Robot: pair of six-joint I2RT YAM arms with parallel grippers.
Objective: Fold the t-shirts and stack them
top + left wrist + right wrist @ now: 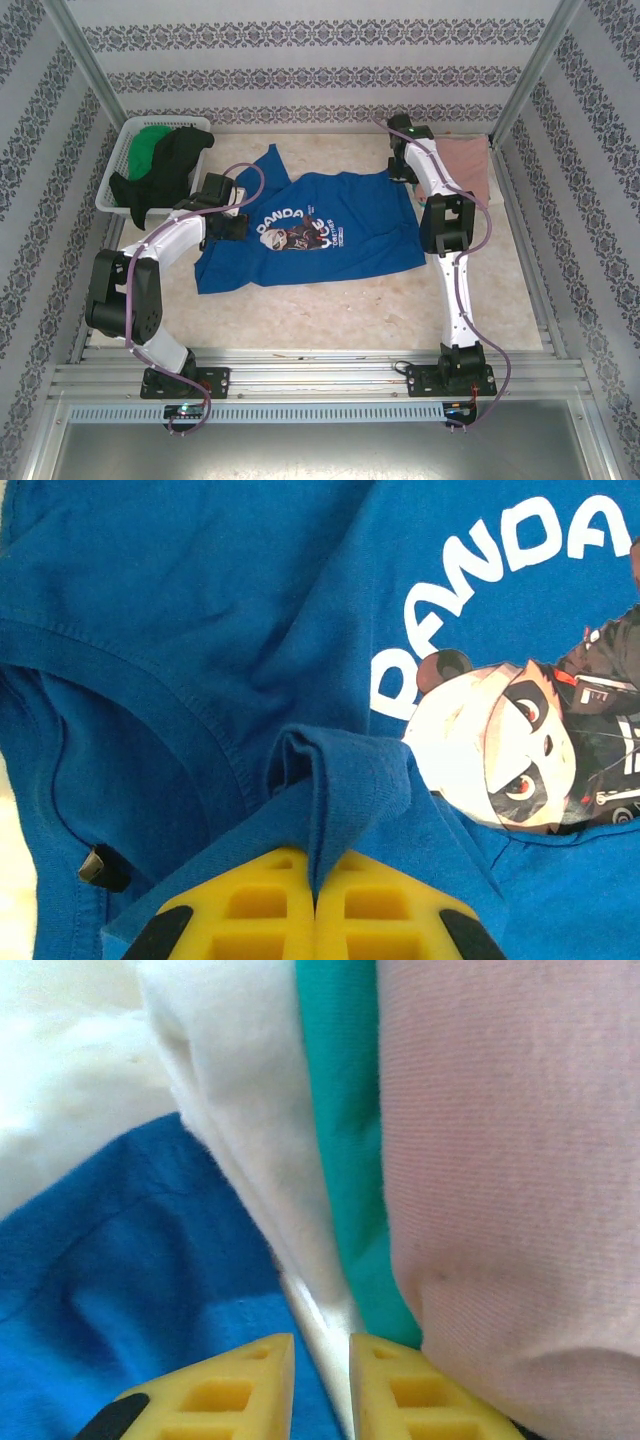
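One royal-blue t-shirt [310, 235] lies spread at the middle of the counter [350, 310], with its panda print [500, 750] facing up. The left jaws, at the shirt's left side beside the neckband [150, 680], are pinched tight on a raised fold of its blue cloth. The right jaws, at the shirt's far right corner, stand only narrowly apart; whether they nip any cloth cannot be told. Just beside them lies a folded salmon-pink t-shirt [465, 165], with a teal layer [345, 1160] and a white layer [250, 1130] showing along its edge. A white slatted basket [115, 170] at far left holds a black t-shirt [165, 175], draped over its rim, and a green t-shirt [148, 145].
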